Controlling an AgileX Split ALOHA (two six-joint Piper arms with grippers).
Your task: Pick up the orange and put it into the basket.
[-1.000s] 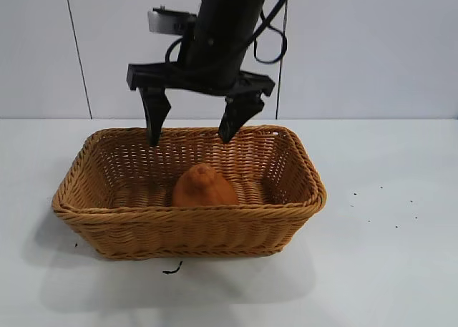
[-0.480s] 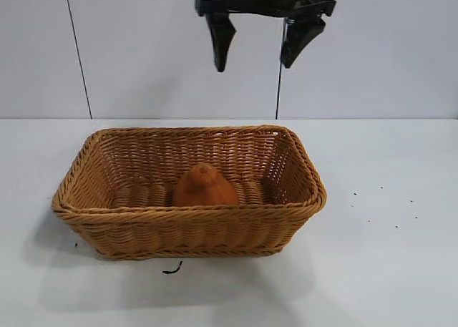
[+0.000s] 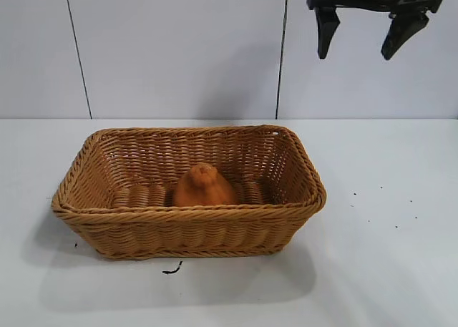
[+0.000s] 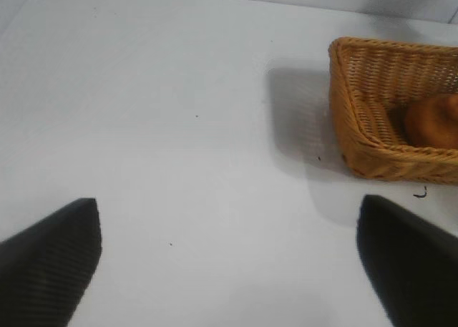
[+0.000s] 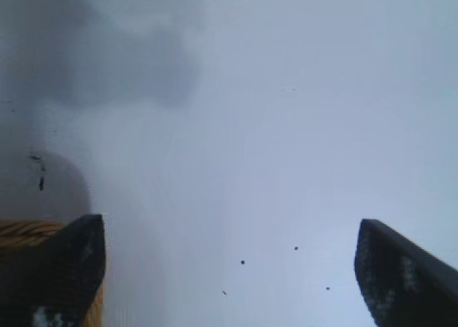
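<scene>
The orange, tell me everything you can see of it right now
The orange is a matte, dull-orange lump with a wide round base tapering to a knobbly top. It sits upright on the floor of the basket, roughly mid-length and toward the near wall, whose braided rim hides its base. Nothing grips it: the right pincer hangs open, high above the table to the basket's right. The left wrist view catches its rounded side inside the wicker.

Table (image 3: 386, 270): bare on the right side and along the front edge, apart from tiny dark specks.
Basket (image 3: 189, 211): sits left of the middle; its tall woven walls block any way in from the side.
Top of basket: wide open.
Orange (image 3: 204, 187): sits in the basket near its front wall, with bare floor on both sides.
</scene>
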